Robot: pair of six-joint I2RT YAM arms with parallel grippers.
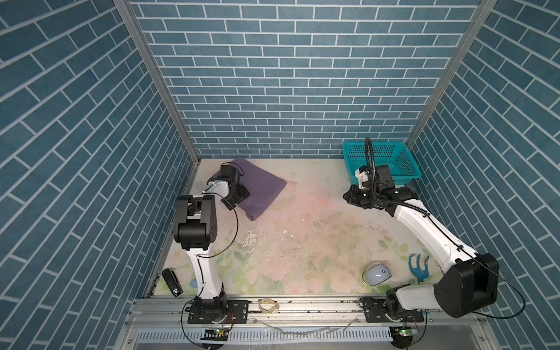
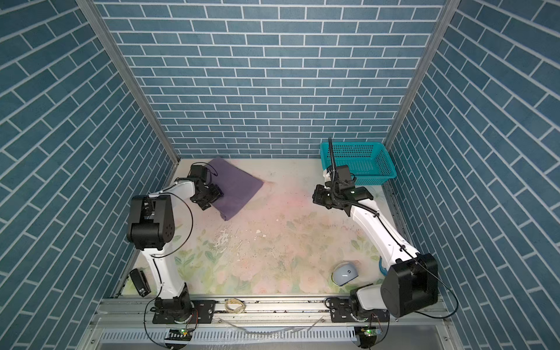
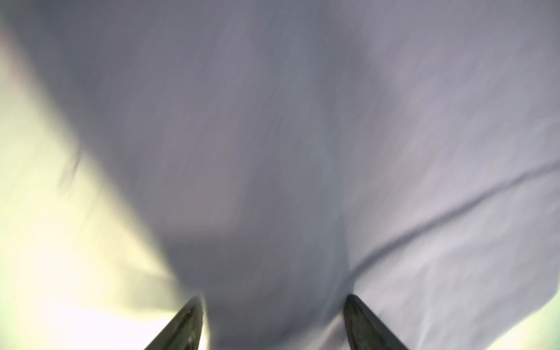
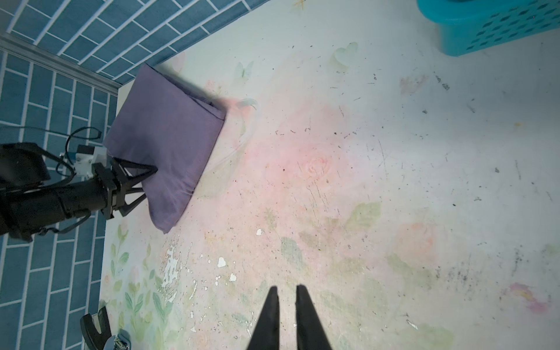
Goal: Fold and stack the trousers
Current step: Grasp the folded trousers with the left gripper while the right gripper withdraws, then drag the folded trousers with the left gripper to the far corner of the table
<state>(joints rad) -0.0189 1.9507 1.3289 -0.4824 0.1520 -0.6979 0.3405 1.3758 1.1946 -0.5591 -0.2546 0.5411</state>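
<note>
Two end effectors are in view, and they are in different states. The left end effector (image 1: 241, 195) (image 4: 150, 183) is at the near left edge of the trousers (image 1: 262, 186) (image 4: 169, 136). Its jaws stand wide apart. In the right wrist view one fingertip (image 4: 154, 170) lies on top of the cloth and the other is at the cloth's edge. It does not clamp the fabric.

The trousers are folded into a compact purple rectangle. They lie flat on the worktop (image 1: 303, 230) in the far left corner, near the wall. They are well apart from the teal basket (image 1: 407, 175) (image 4: 485, 33), which stands in the far right corner.

The right end effector (image 1: 348, 197) (image 4: 286, 291) is over the bare worktop, near the basket. It is almost closed, with only a thin gap between the fingers, and holds nothing.
</note>
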